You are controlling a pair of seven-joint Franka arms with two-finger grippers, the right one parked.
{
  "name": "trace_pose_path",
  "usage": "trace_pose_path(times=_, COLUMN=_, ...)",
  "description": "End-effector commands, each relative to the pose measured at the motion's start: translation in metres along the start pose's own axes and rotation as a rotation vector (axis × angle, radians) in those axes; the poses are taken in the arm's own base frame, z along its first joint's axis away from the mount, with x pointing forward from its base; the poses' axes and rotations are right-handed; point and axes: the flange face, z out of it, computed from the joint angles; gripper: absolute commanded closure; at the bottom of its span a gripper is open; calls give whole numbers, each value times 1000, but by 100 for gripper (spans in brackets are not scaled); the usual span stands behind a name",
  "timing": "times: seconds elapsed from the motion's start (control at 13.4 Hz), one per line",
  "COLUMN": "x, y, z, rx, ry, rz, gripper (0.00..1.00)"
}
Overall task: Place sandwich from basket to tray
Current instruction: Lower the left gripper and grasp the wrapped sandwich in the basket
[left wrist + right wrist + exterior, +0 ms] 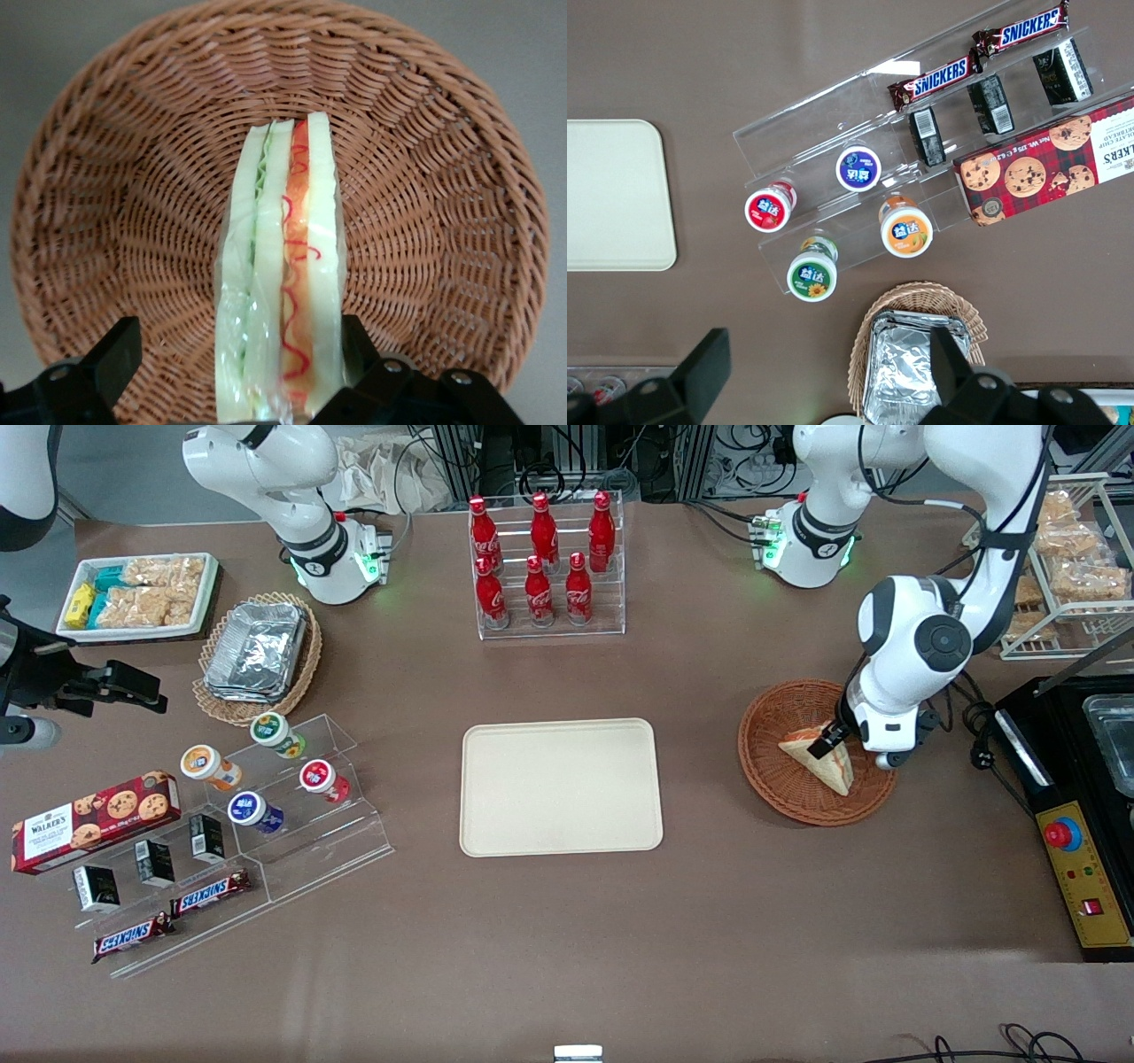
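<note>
The sandwich point(819, 760), a pale bread wedge in clear wrap with orange-red and green filling, stands on edge in the round reddish-brown wicker basket point(771, 779) toward the working arm's end of the table. My left gripper point(833, 740) is coming down over the basket, open, with its fingers still above the sandwich. In the left wrist view the sandwich point(283, 266) stands between the black fingers of the gripper point(237, 341). Both fingers stand apart from the bread over the basket point(133, 204). The cream-beige tray point(560, 786) lies at the table's middle, bare.
A clear rack of red bottles point(545, 567) stands farther from the camera than the tray. A black machine point(1076, 815) and a wire rack of snacks point(1072, 567) stand beside the basket. An acrylic shelf point(266, 815), a foil-tray basket point(257, 654) and a cookie box point(93, 819) lie toward the parked arm's end.
</note>
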Motion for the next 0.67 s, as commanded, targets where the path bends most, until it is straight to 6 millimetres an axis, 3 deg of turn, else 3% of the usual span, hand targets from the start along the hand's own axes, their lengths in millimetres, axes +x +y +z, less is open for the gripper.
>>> trace_pose_path(times=0.0, x=-1, y=2, z=12, rx=-27, ry=17, rz=-21, gripper=3)
trace_pose_path(times=0.07, x=1, y=4, z=15, rx=-37, ry=25, rz=-23, gripper=30)
trace_pose_path(times=0.15, x=2, y=5, z=14, rx=-41, ry=29, rz=-23, gripper=81)
trace_pose_path(times=0.22, x=2, y=6, z=11, rx=-45, ry=32, rz=-21, gripper=100)
trace_pose_path(times=0.37, x=3, y=10, z=2, rx=-55, ry=43, rz=0, gripper=100)
trace_pose_path(times=0.6, x=8, y=14, z=-45, rx=-3, ry=15, rz=124, gripper=100)
